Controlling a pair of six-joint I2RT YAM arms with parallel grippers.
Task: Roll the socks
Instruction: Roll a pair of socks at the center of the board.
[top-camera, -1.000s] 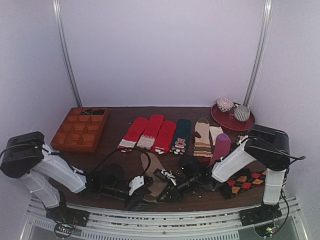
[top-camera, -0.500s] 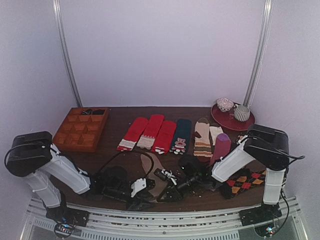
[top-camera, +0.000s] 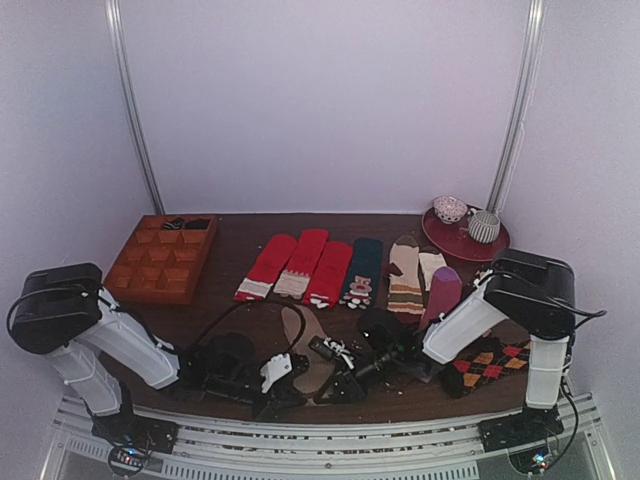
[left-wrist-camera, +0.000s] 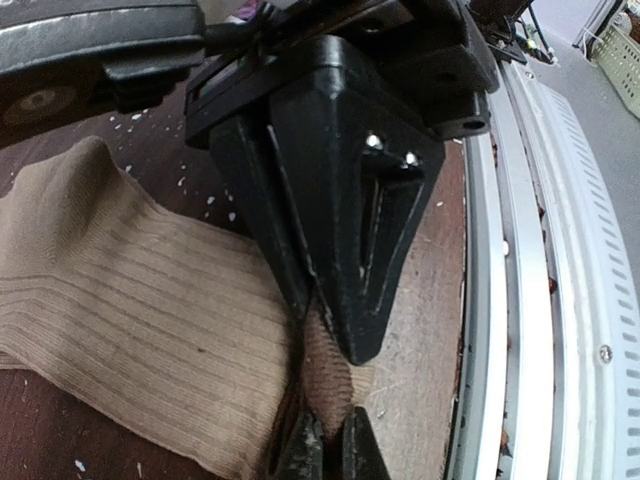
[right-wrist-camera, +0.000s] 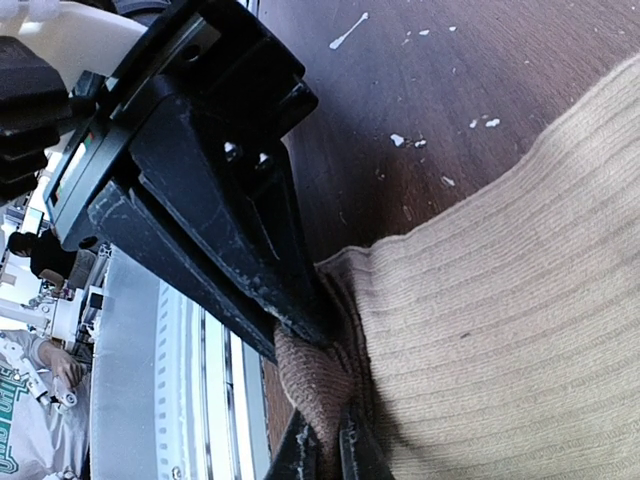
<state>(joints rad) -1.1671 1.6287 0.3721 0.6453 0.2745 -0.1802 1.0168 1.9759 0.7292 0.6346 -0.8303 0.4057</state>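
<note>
Socks (top-camera: 312, 350) of plain tan ribbed knit lie flat on the dark wooden table (top-camera: 228, 265), near its front edge. They sit between the two arms and in front of the row of red socks (top-camera: 300, 265). The left gripper (left-wrist-camera: 325, 452) has its fingers pressed together on a bunched fold of the tan knit at the near end, close to the metal rail (left-wrist-camera: 520, 300). The right gripper (right-wrist-camera: 320, 450) pinches the same near end just beside it, its fingers narrow around a wad of fabric, so the two grippers meet almost tip to tip. From above, both sets of fingertips merge into one dark mass, so which layer each one holds is hard to tell; it may be the cuff end. A wooden compartment tray (top-camera: 160, 258) sits at the far left, well apart.
</note>
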